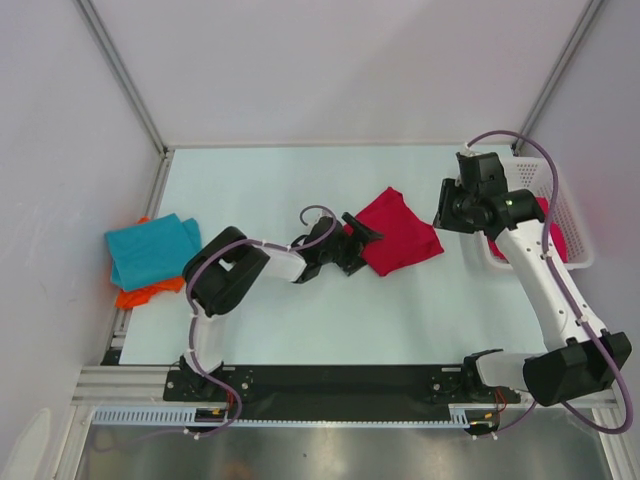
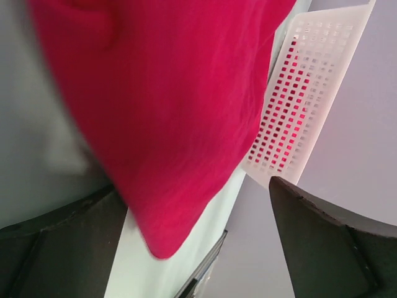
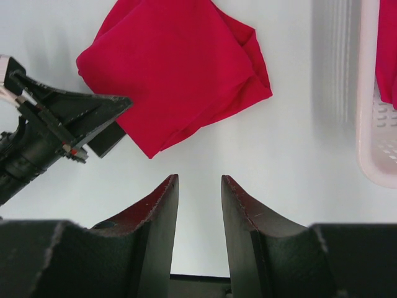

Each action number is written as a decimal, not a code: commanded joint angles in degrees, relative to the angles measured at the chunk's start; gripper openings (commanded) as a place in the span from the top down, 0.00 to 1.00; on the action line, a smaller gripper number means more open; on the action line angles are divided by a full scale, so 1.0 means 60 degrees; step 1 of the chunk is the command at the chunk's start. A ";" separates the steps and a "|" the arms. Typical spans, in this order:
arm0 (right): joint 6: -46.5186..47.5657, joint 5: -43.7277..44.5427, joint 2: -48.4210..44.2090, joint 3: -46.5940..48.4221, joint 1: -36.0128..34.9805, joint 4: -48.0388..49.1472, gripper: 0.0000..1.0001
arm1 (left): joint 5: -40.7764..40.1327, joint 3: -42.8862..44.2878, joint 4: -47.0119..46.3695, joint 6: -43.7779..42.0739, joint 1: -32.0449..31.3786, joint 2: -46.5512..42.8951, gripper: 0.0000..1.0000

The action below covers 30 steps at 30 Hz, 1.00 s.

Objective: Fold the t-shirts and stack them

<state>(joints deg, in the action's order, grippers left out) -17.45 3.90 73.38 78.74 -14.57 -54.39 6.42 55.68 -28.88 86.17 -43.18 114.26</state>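
On the pale table (image 1: 300, 320), left claw (image 1: 362, 242) spreads around the crimson t-shirt (image 1: 402, 232); right claw (image 3: 198, 181) slightly parted.

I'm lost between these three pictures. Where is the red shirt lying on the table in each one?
Top external: the red shirt lies just right of centre.
Left wrist: the red shirt fills the upper left, very close up.
Right wrist: the red shirt is at top centre.
Shared landmark: the basket, right of the shirt in every view.
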 commanded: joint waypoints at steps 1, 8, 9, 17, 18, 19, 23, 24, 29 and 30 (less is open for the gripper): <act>0.0301 -0.0138 -0.0292 0.0499 0.0142 -0.0104 0.61 | 0.0029 0.1117 0.0448 0.0491 -0.0055 0.0687 0.00; 0.0463 -0.0094 -0.0263 0.0953 0.0333 -0.0500 0.61 | 0.0278 0.1794 0.0187 0.0228 0.0340 0.1128 0.36; 0.0448 -0.0108 -0.0307 0.1113 0.0333 -0.0573 0.61 | 0.0409 0.1765 -0.0134 0.0068 0.0587 0.1085 0.46; 0.0126 -0.0548 -0.0760 0.1642 0.0333 -0.0895 0.61 | 0.1332 0.2116 0.1001 -0.1938 0.2521 -0.0086 1.00; 0.0082 -0.0562 -0.0834 0.1657 0.0333 -0.0954 0.61 | 0.1449 0.2145 0.1223 -0.2404 0.2915 -0.0262 1.00; 0.0024 -0.0809 -0.0979 0.1701 0.0333 -0.0969 0.61 | 0.1726 0.2189 0.1457 -0.2597 0.3122 -0.0568 1.00; -0.0182 -0.1220 -0.1287 0.1745 0.0304 -0.0940 0.61 | 0.2196 0.1913 0.2555 -0.3301 0.4074 -0.1492 1.00; -0.0211 -0.1265 -0.1317 0.1759 0.0275 -0.0940 0.61 | 0.2183 0.1563 0.2689 -0.3476 0.4410 -0.1770 1.00; -0.0241 -0.1339 -0.1493 0.2110 0.0084 -0.1042 0.61 | 0.1759 0.0361 0.3581 -0.3989 0.5567 -0.3861 1.00; -0.0226 -0.1353 -0.1537 0.2169 0.0070 -0.1071 0.61 | 0.1700 -0.0033 0.3685 -0.4049 0.5744 -0.4172 1.00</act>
<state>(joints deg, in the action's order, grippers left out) -18.41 -2.50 65.69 88.25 -13.43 -59.86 16.71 60.69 -11.66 66.85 -12.56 99.44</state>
